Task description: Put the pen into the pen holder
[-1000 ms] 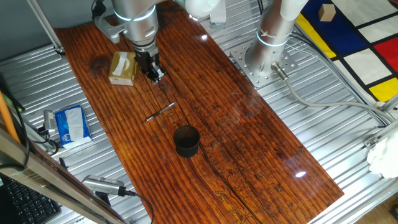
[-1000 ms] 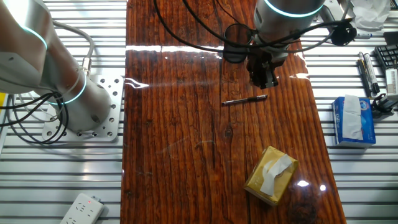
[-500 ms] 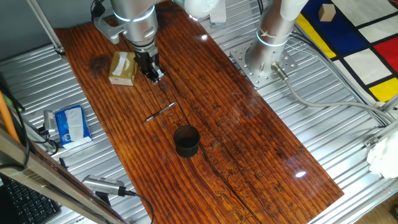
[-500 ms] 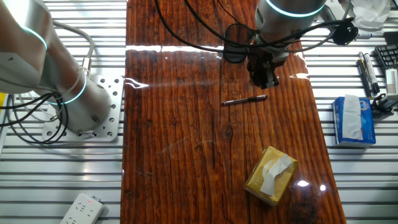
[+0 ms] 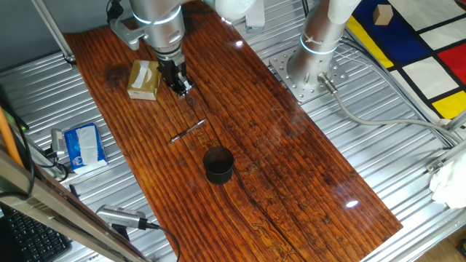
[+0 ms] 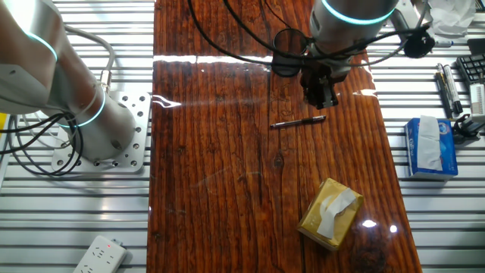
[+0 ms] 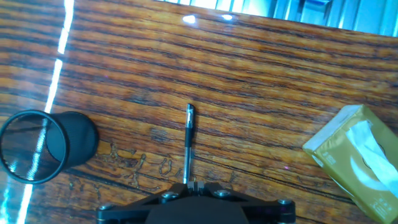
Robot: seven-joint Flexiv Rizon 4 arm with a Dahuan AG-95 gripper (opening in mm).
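Observation:
The pen [image 5: 188, 130] is a thin dark and silvery stick lying flat on the wooden table [image 5: 291, 167]. It also shows in the other fixed view [image 6: 298, 121] and in the hand view [image 7: 188, 143]. The pen holder [image 5: 218, 165] is a short black cup standing upright a little nearer than the pen. In the hand view it is at the left [image 7: 43, 146]. In the other fixed view [image 6: 286, 51] the arm partly hides it. My gripper [image 5: 183, 88] hangs above the table, just beyond the pen's far end, fingers together and empty. It also shows in the other fixed view [image 6: 321, 98] and at the bottom of the hand view [image 7: 194, 185].
A tan tissue box [image 5: 143, 79] stands close beside the gripper; it is at the right of the hand view [image 7: 357, 149]. A blue packet [image 5: 85, 144] and a silver tool with a cable [image 5: 120, 217] lie off the table's left edge. A second arm's base [image 5: 309, 69] stands at the right.

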